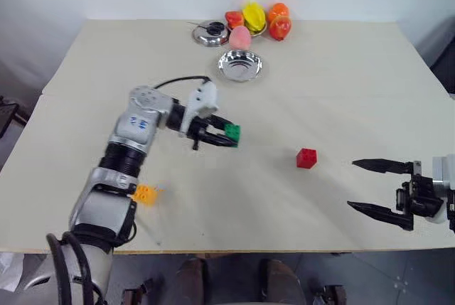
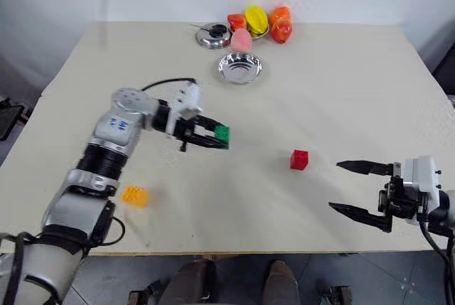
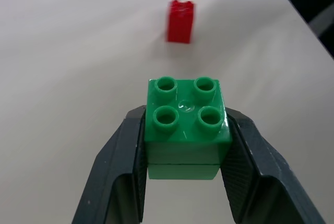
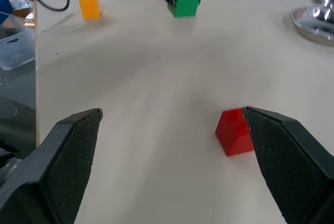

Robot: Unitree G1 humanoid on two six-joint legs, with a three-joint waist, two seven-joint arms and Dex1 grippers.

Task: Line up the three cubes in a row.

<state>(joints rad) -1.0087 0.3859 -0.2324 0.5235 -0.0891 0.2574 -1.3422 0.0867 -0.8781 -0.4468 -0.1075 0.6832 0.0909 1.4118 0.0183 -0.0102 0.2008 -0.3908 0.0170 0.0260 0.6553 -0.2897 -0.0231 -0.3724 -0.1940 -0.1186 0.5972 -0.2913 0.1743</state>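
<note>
Pinching the green cube (image 3: 182,122) between its two black fingers, the left gripper (image 1: 222,135) holds it studs-up above the table (image 1: 341,92). The red cube (image 1: 306,158) sits on the table between both grippers; the orange-yellow cube (image 1: 146,194) lies partly hidden behind the left forearm (clearer in the right eye view). The right gripper (image 1: 375,186) is spread wide, empty, its wrist cut off at the edge.

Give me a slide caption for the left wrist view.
Left gripper clamps a green studded plastic brick, with a red plastic brick ahead on the beige table.
</note>
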